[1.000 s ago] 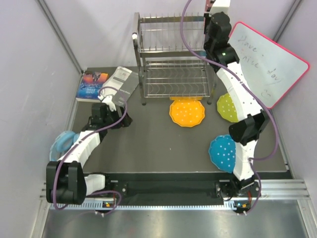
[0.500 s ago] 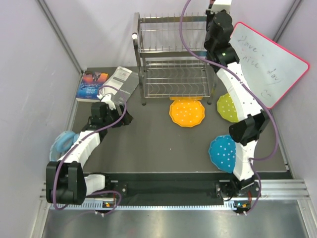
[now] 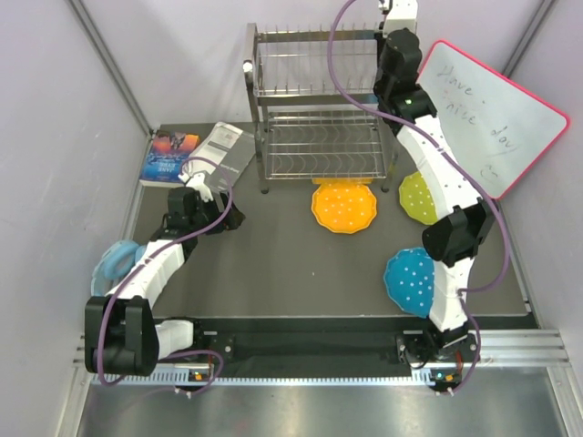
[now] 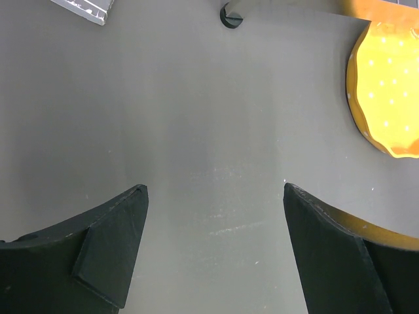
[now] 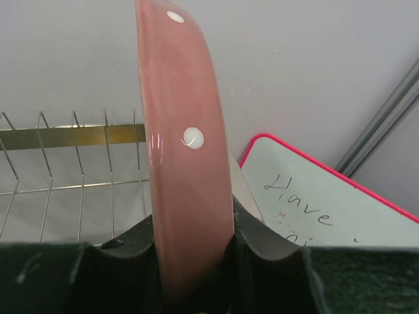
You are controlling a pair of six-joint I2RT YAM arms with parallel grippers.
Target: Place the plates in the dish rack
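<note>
My right gripper [image 5: 193, 229] is shut on the pink plate [image 5: 186, 150], holding it on edge and upright. It is high up at the right end of the dish rack [image 3: 314, 100], whose top prongs [image 5: 78, 124] show behind and left of the plate. In the top view the right gripper [image 3: 398, 18] is at the frame's top edge. The orange plate [image 3: 344, 206] lies in front of the rack, the yellow-green plate [image 3: 419, 197] to its right, and the blue plate [image 3: 410, 280] near the right arm. My left gripper [image 4: 216, 193] is open and empty over bare table, left of the orange plate [image 4: 386, 85].
A whiteboard with a pink rim [image 3: 487, 114] leans at the back right, close to the right arm. A book [image 3: 171, 155] and a silver booklet [image 3: 223, 150] lie left of the rack. A pale light-blue dish [image 3: 114, 259] sits at the left edge. A rack foot [image 4: 231, 14] shows ahead of the left gripper.
My right gripper has moved slightly down with the pink plate, nearer the rack's top. The left arm has not moved.
</note>
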